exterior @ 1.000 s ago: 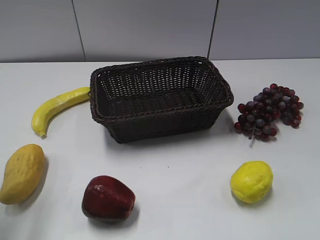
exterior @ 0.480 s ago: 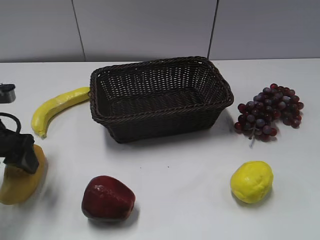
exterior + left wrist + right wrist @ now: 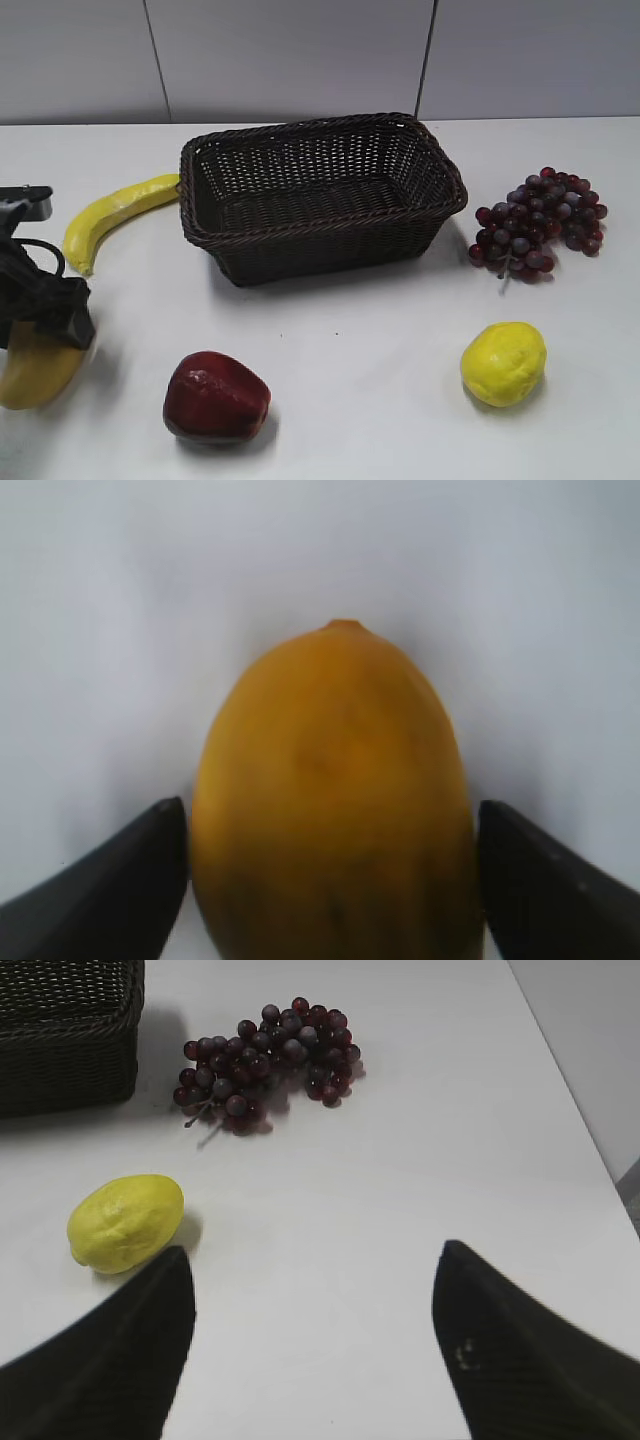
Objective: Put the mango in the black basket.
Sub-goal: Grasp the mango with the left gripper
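Note:
The mango (image 3: 35,375) is an oblong yellow-orange fruit lying on the white table at the front left. My left gripper (image 3: 45,310) is down over its upper end and hides that part. In the left wrist view the mango (image 3: 335,780) fills the space between the two black jaws (image 3: 330,815), which stand open on either side of it, very close to its skin. The black basket (image 3: 320,215) is a large dark woven wicker basket at the middle back, and it is empty. My right gripper (image 3: 312,1260) is open and empty above bare table.
A yellow banana (image 3: 115,210) lies against the basket's left end. A dark red apple (image 3: 215,395) sits at the front, right of the mango. A lemon (image 3: 503,362) is at the front right, with purple grapes (image 3: 540,222) behind it. The basket's corner (image 3: 70,1040) shows in the right wrist view.
My left arm came in from the left edge and moved down and slightly right over the mango, covering its upper end. Nothing else has moved.

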`<state>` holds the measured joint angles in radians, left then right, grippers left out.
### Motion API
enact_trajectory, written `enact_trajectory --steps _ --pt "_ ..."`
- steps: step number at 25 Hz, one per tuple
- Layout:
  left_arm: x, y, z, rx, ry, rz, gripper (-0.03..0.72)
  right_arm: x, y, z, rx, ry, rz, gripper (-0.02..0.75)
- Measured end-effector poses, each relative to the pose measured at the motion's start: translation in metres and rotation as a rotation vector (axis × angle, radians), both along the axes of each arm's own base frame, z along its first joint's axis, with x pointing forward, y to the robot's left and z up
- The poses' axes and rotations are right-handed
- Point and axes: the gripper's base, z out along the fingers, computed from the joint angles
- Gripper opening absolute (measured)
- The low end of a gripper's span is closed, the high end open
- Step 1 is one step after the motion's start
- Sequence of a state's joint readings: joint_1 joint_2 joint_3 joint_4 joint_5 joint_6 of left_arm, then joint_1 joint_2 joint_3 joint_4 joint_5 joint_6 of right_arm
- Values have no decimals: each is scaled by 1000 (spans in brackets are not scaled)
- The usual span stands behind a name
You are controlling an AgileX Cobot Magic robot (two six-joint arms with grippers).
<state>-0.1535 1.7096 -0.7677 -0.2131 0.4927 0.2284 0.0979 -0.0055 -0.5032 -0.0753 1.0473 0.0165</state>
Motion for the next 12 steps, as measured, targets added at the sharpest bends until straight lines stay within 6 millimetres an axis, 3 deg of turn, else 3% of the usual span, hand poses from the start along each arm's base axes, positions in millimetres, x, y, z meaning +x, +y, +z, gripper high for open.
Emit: enact_trajectory --steps 3,6,12 --pt "1 -1 -7 -4 19 12 659 0 0 0 0 0 0 571" --pt "1 -1 -9 -6 25 16 586 0 0 0 0 0 0 571" --pt "6 -3 -3 -13 49 8 581 0 0 0 0 0 0 571"
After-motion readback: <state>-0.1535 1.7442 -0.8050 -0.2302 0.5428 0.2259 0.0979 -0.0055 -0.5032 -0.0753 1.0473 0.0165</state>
